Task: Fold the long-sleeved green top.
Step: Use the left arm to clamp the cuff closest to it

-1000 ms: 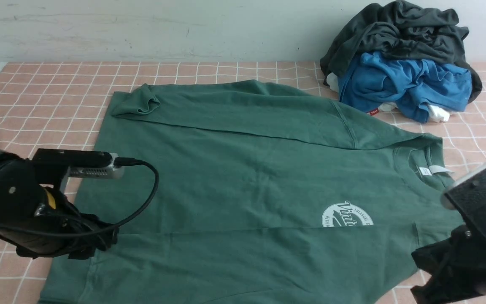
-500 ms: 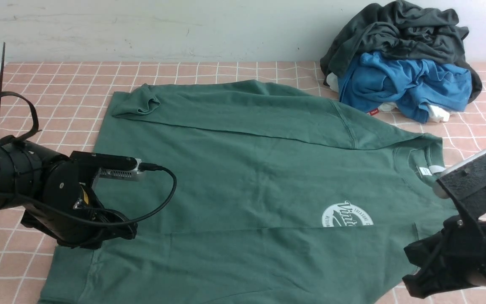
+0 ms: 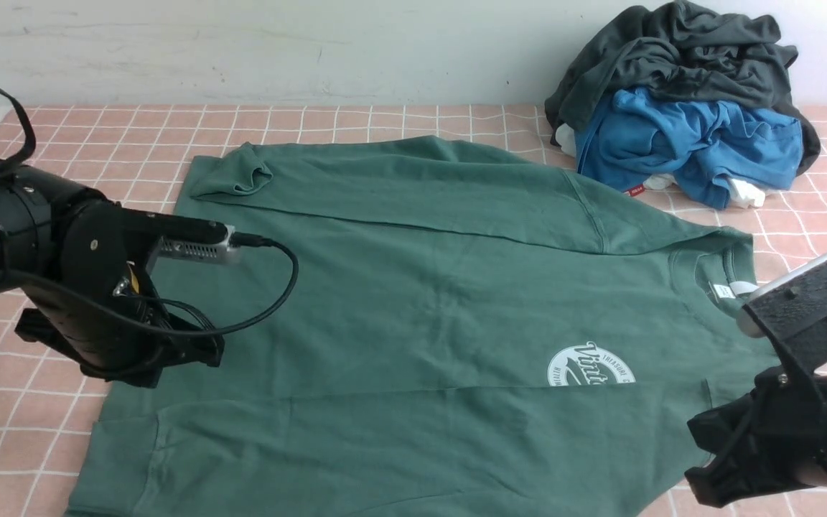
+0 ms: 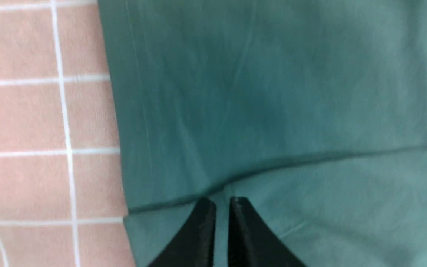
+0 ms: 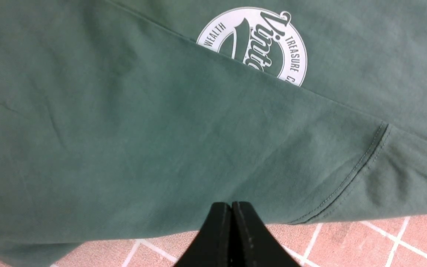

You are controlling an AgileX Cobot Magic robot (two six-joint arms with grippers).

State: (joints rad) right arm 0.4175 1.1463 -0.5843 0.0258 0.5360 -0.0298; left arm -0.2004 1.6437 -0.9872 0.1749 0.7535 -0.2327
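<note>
I see the top (image 3: 421, 301) lying flat on the table (image 3: 83, 136), with both long sides folded over its middle. My left gripper (image 4: 222, 203) is at a fold edge near the bottom end. Its fingers are narrow, with only a thin slit; whether cloth is pinched there, I cannot tell. My right gripper (image 5: 231, 206) is fully closed and empty, over the top's near edge.

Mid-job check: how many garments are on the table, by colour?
Green: 1, the green long-sleeved top, spread flat
Blue: 1, the blue garment in the pile
Charcoal-grey: 1, the charcoal-grey garment on top of the pile
White: at least 1, white fabric under the blue
Total: at least 4
</note>
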